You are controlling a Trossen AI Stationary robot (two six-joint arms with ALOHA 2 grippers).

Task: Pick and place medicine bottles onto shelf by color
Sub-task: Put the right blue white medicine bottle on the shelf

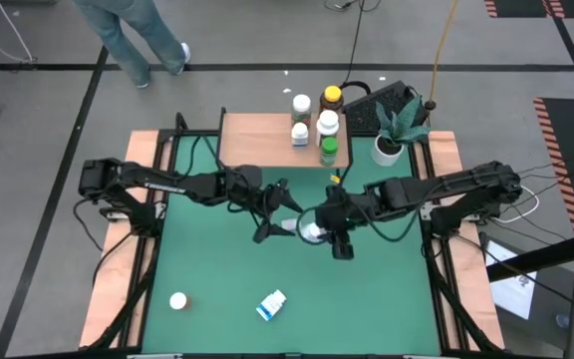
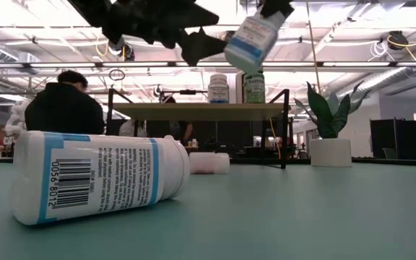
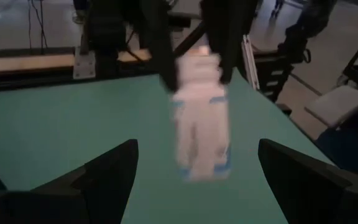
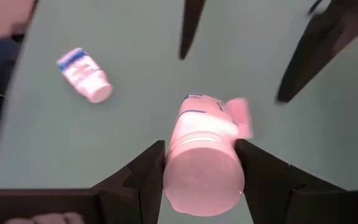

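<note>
The right hand grips a blue-labelled bottle by its cap end, held above mid-worktop. The left hand gapes open just beside it — seemingly a handover. The left fingers should close squarely on the body before the right lets go; the shelf waits behind.

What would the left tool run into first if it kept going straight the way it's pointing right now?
Most likely the blue-labelled white bottle, held off the table by the right tool. In the left wrist view it hangs dead ahead between the left tool's open fingers. How near it is I can't tell.
</note>
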